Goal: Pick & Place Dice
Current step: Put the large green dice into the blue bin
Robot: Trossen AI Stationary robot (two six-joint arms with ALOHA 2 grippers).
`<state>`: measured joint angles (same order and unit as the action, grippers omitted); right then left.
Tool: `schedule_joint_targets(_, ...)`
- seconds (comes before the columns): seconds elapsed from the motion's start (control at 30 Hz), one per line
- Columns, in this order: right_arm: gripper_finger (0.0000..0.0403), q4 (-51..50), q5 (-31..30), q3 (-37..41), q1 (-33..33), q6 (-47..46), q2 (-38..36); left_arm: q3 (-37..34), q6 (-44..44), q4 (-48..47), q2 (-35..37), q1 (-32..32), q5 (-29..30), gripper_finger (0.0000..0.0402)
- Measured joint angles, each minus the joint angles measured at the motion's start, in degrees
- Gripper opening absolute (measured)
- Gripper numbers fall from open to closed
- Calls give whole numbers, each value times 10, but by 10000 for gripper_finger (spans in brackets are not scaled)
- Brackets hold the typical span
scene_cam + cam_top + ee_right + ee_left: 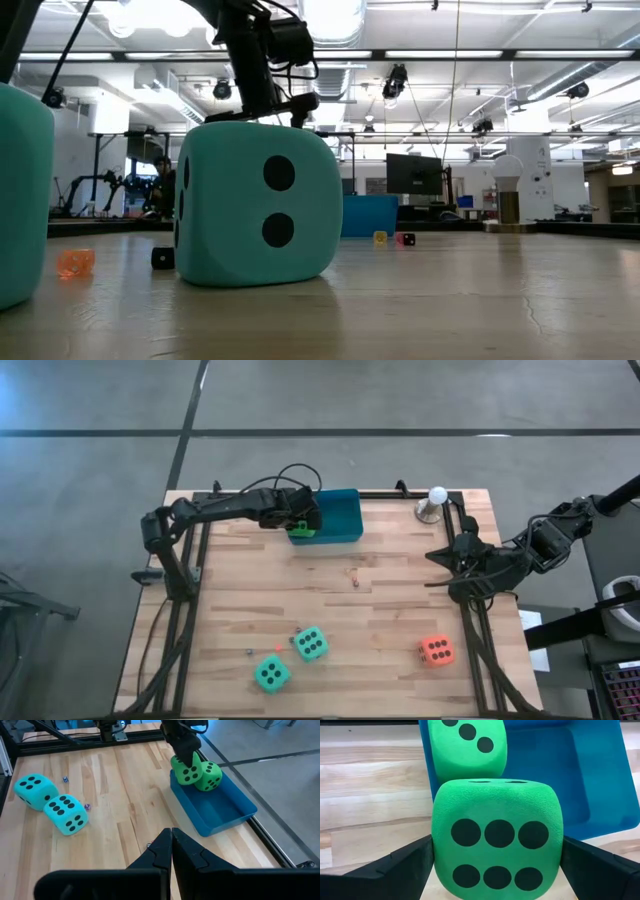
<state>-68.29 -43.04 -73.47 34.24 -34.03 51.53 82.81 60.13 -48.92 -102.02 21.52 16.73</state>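
My left gripper is open around a bright green die over the left near corner of the blue tray. This die shows its six face in the left wrist view. A second green die lies in the tray just behind it. Two teal dice rest side by side near the table's near edge. The orange-red die sits to their right. My right gripper is shut and waits at the table's right edge. My left gripper has the green die between its two fingers, one on each of two opposite side faces. The fingers come from above, pointing down. The die is tilted over the tray's corner rim; whether its underside touches the rim I cannot tell.
A small white ball on a metal stand stands at the far right corner. Tiny coloured bits lie mid-table and near the teal dice. Black rails run along the table's edges. Bare wood lies between tray and teal dice.
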Motion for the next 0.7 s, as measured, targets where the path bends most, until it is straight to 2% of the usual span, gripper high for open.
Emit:
schedule_joint_targets(0.3,8,0,0,0,0,0,0,-15,19,9,0,0,2,378)
schedule_joint_targets(0.47,8,0,0,0,0,0,0,-26,16,9,0,0,2,396)
schedule_joint_targets(0.7,8,0,0,0,0,0,0,-22,14,14,0,0,3,398)
